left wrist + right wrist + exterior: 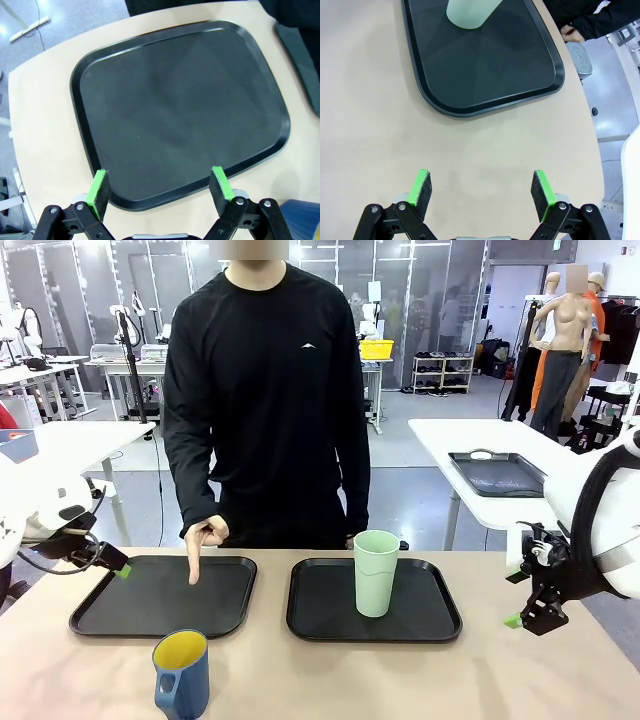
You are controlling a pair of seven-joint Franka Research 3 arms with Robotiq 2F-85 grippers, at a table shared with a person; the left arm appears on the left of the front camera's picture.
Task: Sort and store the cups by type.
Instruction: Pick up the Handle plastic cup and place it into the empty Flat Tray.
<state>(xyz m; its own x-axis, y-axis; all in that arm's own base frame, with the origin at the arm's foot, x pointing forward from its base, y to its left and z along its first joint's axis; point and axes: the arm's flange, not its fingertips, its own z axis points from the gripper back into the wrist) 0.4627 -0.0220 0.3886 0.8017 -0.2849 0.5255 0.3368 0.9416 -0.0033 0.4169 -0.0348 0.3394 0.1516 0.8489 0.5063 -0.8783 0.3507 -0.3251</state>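
A tall mint-green tumbler (376,573) stands upright on the right black tray (325,612). The right wrist view has the tumbler (469,12) at the top of that tray (485,65). The dark blue mug (182,676), yellow inside, sits on the table in front of the left black tray (140,608). A person's hand (203,537) points a finger down at that left tray. My left gripper (116,565) hovers at the left tray's left end, open (160,187) and holding nothing, over the tray (180,110). My right gripper (518,619) hangs open (481,192) over bare table right of the right tray.
The person in black stands at the far edge, between the two trays. The tan table (400,685) has bare room in front of the trays and to the right. Another table with a dark tray (497,473) stands behind on the right.
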